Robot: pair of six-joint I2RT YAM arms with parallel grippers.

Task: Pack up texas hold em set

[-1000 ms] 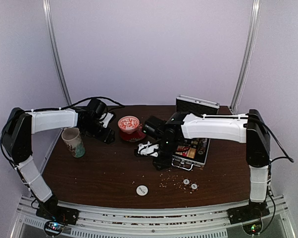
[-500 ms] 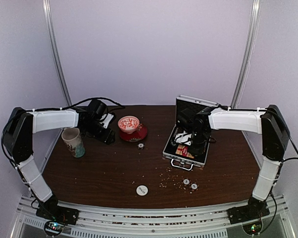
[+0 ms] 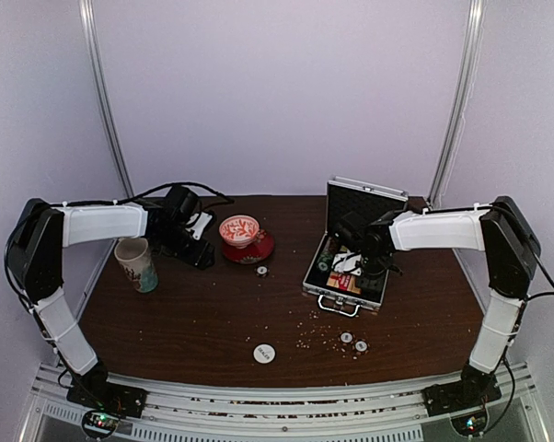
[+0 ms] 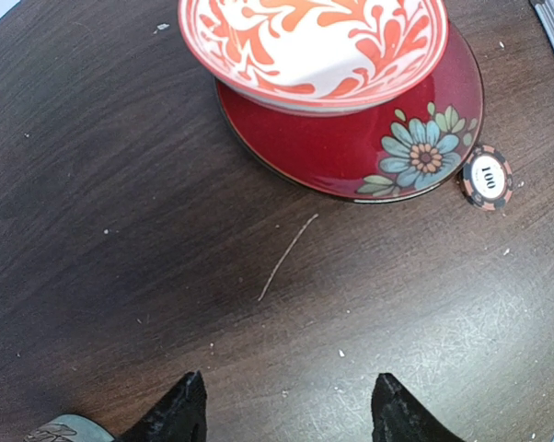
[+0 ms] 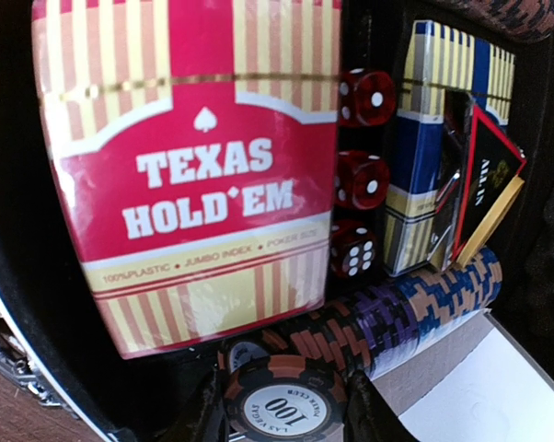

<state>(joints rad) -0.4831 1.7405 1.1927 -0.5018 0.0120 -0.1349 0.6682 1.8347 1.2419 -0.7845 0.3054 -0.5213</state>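
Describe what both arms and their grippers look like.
The left arm and right arm match: white shell-covered forearm links between bulky black joints, with thin black cables looping alongside. The left gripper and right gripper are black, each with two tapering fingers. No markings are legible.

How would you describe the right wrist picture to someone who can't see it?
Close-up from the right gripper, which pinches a brown poker chip marked 100 over the briefcase. Inside lie a red-yellow Texas Hold'em card box, three red dice, a blue card box and a row of chips.
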